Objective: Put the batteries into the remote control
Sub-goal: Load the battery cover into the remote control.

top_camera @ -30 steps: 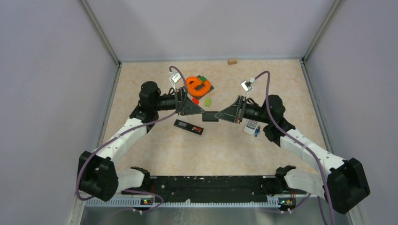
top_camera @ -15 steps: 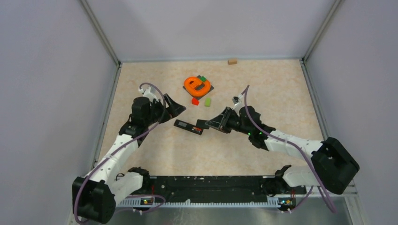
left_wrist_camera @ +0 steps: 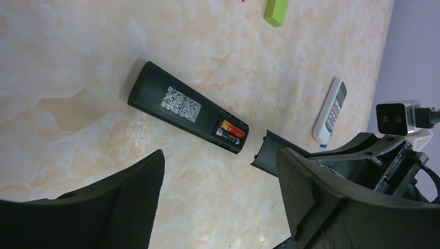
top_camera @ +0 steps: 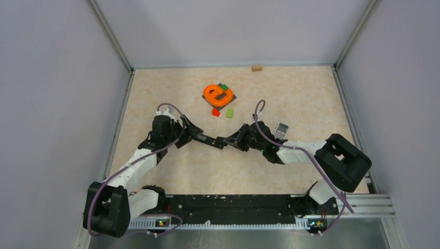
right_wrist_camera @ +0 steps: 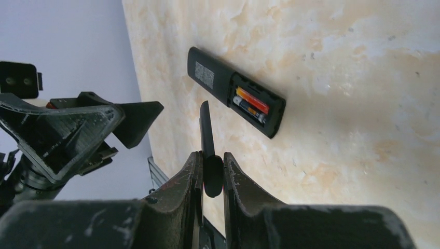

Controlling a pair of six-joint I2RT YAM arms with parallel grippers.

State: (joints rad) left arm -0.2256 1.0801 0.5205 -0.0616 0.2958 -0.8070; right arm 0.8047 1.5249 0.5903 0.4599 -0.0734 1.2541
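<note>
The loading itself is judged done: two batteries [left_wrist_camera: 231,131], one of them orange-red, are seen seated side by side in the open compartment at one end of the black remote [left_wrist_camera: 187,114], which is laid face down on the table [top_camera: 171,93]. Only the closing appears to be left. The battery cover [right_wrist_camera: 207,129], a thin black plate, is pinched edge-on by the right gripper [right_wrist_camera: 211,168] and is held just beside the remote's compartment end, apart from it. The left gripper [left_wrist_camera: 220,171] is spread wide with nothing in it, near the remote's opposite end. A white remote [left_wrist_camera: 330,111] is seen well apart from the black one.
</note>
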